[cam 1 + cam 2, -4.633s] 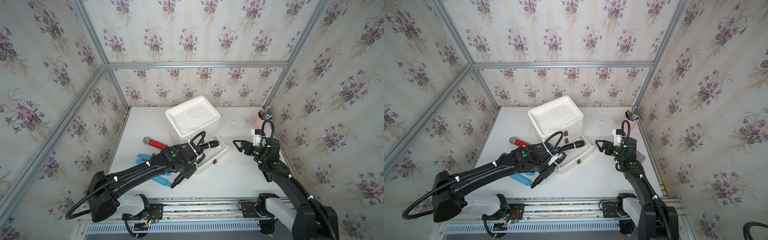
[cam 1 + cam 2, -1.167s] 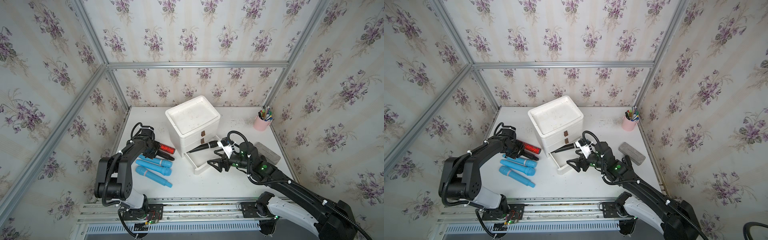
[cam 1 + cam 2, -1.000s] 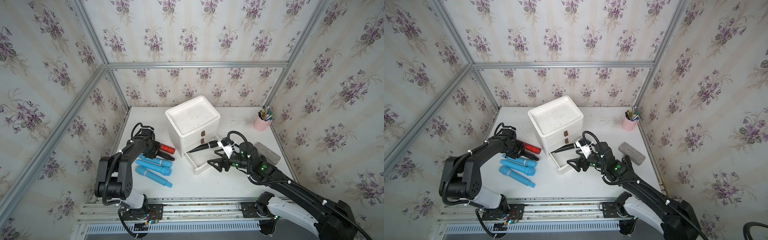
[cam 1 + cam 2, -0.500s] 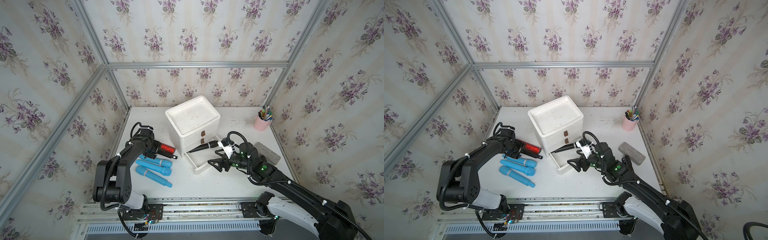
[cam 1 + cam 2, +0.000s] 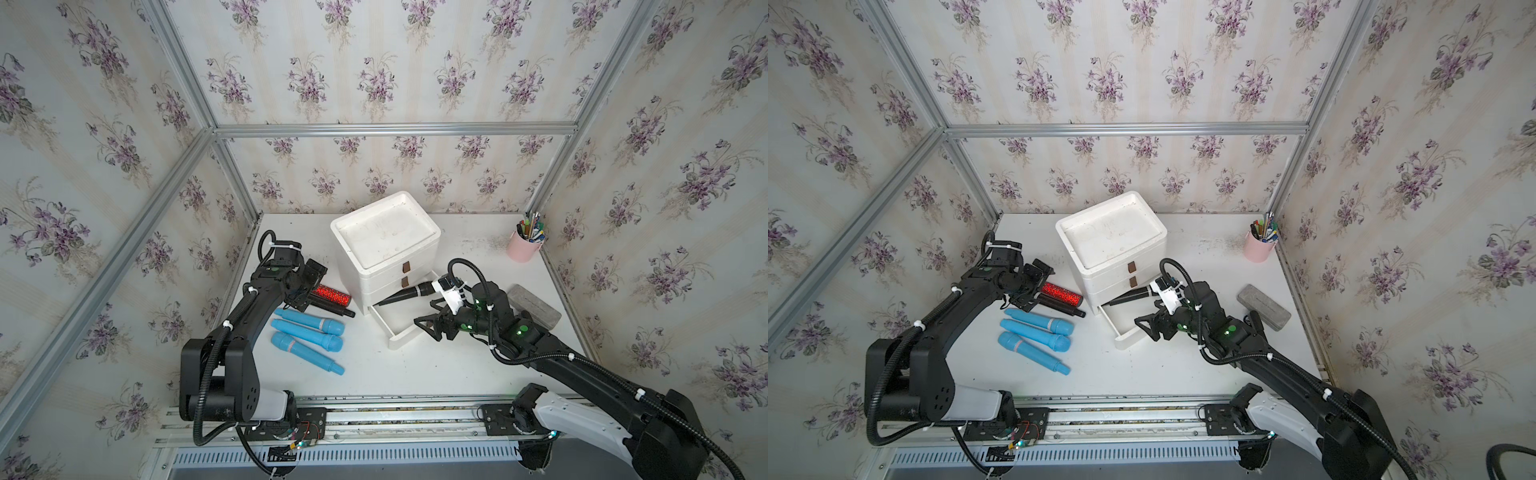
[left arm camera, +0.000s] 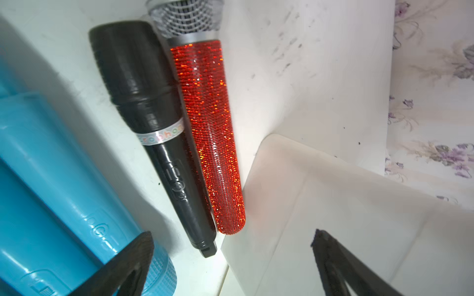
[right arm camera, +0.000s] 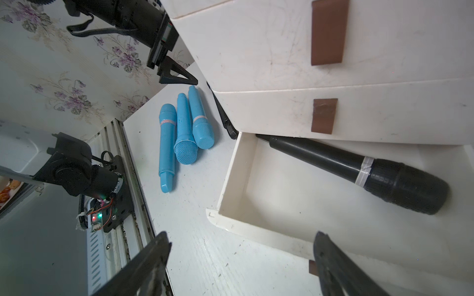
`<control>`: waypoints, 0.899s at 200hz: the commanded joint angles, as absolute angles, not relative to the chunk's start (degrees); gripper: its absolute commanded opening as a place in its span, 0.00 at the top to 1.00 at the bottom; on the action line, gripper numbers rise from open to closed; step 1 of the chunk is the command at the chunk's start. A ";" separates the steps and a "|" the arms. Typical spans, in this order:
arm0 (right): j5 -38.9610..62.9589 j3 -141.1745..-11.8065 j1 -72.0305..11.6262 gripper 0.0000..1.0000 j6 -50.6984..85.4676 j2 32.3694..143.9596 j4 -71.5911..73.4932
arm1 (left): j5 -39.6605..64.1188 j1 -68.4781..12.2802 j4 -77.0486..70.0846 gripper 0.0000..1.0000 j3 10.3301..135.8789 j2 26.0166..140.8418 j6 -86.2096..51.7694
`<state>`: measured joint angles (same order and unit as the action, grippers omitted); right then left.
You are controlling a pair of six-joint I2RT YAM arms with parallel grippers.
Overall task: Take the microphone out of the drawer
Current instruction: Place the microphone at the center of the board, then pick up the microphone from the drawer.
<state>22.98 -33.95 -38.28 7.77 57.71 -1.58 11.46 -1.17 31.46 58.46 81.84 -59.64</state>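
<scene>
Microphone (image 5: 405, 294), in both top views, lies aslant in the open drawer (image 5: 400, 340) mid-worktop; right gripper (image 5: 424, 329) gapes empty at its front corner. Right wrist: the handle tucks under the cabinet (image 7: 256, 46), so a straight lift could jam. Left wrist: left gripper (image 6: 232, 232), wide and empty, might nudge the spare black microphone (image 6: 154, 115).

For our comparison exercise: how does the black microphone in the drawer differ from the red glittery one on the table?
The drawer microphone is plain black; the red microphone glitters, with a silver mesh head. The drawer microphone lies alone in the open drawer; the red microphone lies on the table against a second black microphone. Both lie ungripped.
</scene>
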 commanded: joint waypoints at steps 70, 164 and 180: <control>18.86 -36.97 -38.32 0.08 10.63 63.12 -3.48 | 10.44 -1.35 39.83 0.01 62.62 69.33 -36.78; 18.65 -38.17 -35.42 0.00 10.90 65.70 -4.74 | 19.58 -6.56 40.26 0.01 71.30 60.21 -18.72; 18.99 -38.15 -34.08 0.00 10.90 65.74 -5.12 | 21.93 -9.68 40.36 0.01 73.42 60.88 -15.81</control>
